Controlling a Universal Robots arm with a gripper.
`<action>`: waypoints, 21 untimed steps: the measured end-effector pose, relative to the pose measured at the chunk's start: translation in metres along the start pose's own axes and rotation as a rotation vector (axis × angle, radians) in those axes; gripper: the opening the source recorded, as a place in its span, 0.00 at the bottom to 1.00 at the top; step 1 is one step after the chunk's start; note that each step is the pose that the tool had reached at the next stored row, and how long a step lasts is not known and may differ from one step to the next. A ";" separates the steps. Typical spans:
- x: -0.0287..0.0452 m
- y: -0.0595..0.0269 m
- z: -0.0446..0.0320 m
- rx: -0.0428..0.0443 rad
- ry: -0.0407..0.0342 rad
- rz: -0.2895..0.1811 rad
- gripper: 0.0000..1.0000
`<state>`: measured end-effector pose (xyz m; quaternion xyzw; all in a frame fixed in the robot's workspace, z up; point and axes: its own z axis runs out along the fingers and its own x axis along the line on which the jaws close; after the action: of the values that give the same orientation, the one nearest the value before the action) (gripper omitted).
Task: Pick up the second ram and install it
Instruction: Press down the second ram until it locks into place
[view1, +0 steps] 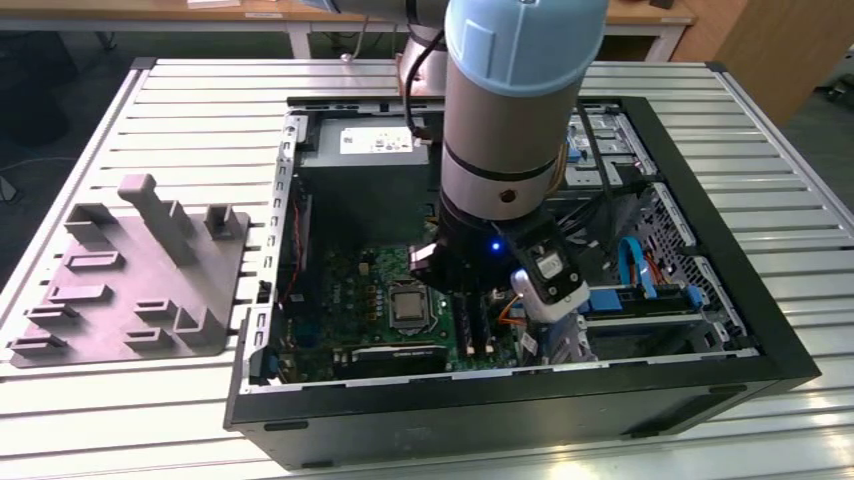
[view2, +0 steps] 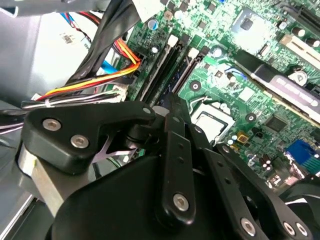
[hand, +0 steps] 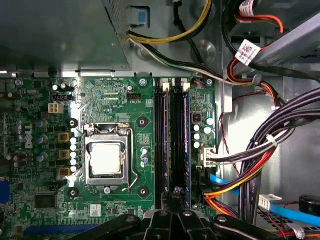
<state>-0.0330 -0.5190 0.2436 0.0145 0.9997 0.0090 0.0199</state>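
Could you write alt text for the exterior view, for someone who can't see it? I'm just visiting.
A robot arm reaches down into an open black computer case on a slatted metal table, its hand low over the green circuit board. A grey plastic fixture with upright posts sits on the table at the exterior view's left.

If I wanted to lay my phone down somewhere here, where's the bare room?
The slatted table is bare behind the grey fixture and along the exterior view's right of the computer case. Inside the case it is crowded: the arm and cables stand over the motherboard.
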 end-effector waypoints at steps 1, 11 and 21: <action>0.0001 0.0018 0.0001 -0.0001 0.0000 0.000 0.11; 0.0009 0.0271 0.0008 -0.0002 -0.0001 0.000 0.11; 0.0007 0.0283 -0.0028 -0.0002 0.0000 0.000 0.11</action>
<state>-0.0331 -0.4908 0.2469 0.0145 0.9997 0.0091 0.0199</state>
